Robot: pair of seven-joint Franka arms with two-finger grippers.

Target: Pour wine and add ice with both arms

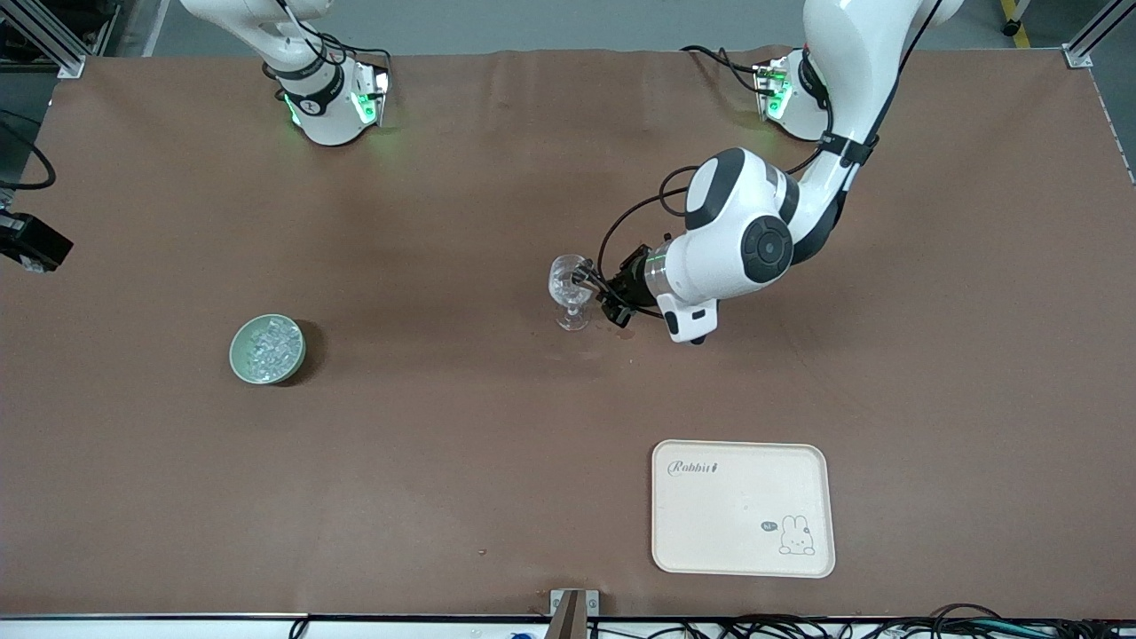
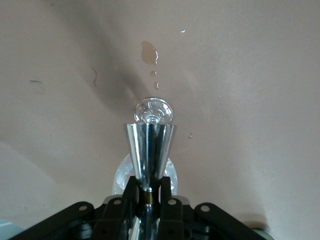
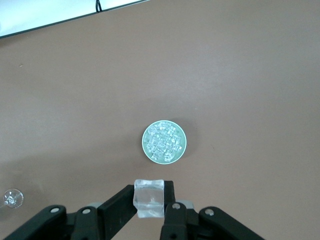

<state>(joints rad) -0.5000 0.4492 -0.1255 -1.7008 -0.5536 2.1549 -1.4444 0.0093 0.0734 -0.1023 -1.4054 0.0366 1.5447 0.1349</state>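
A clear stemmed glass (image 1: 571, 297) stands upright mid-table. My left gripper (image 1: 593, 286) is above its bowl, shut on the waist of a shiny metal hourglass-shaped measuring cup (image 2: 150, 150). In the left wrist view my left gripper (image 2: 149, 181) holds that cup, and a clear round part of the glass (image 2: 153, 111) shows past the cup's rim. My right gripper (image 3: 149, 192) hangs high over the table, at the left edge of the front view, shut on one ice cube (image 3: 149, 200). Below it the pale green bowl (image 3: 164, 142) (image 1: 267, 349) holds several ice cubes. Wine is hidden from view.
Small brownish wet drops (image 2: 149, 52) lie on the brown table beside the glass. A cream tray (image 1: 743, 508) with a rabbit print sits nearer the front camera, toward the left arm's end. My right gripper (image 1: 31, 244) juts in at the right arm's end.
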